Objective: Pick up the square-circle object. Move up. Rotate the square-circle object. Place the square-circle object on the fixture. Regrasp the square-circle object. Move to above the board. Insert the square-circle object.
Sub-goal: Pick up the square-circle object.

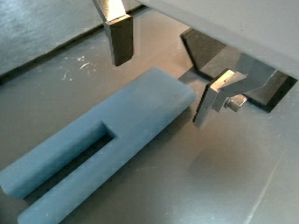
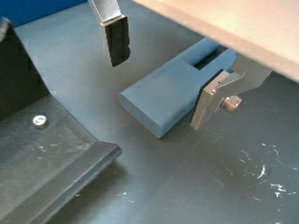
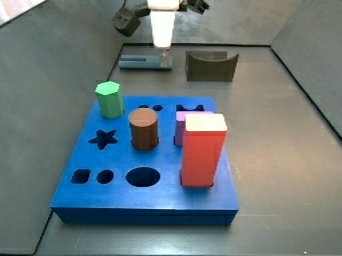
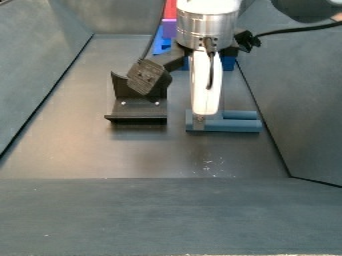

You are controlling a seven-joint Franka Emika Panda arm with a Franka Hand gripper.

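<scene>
The square-circle object [image 1: 100, 144] is lying flat on the grey floor near the fixture [image 3: 210, 66], well apart from the board [image 3: 140, 190], waiting to be picked up. The gripper [image 2: 163, 74] is hanging straight down over one end of it, fingers [image 1: 118, 39] spread to either side, apparently not yet touching.
</scene>
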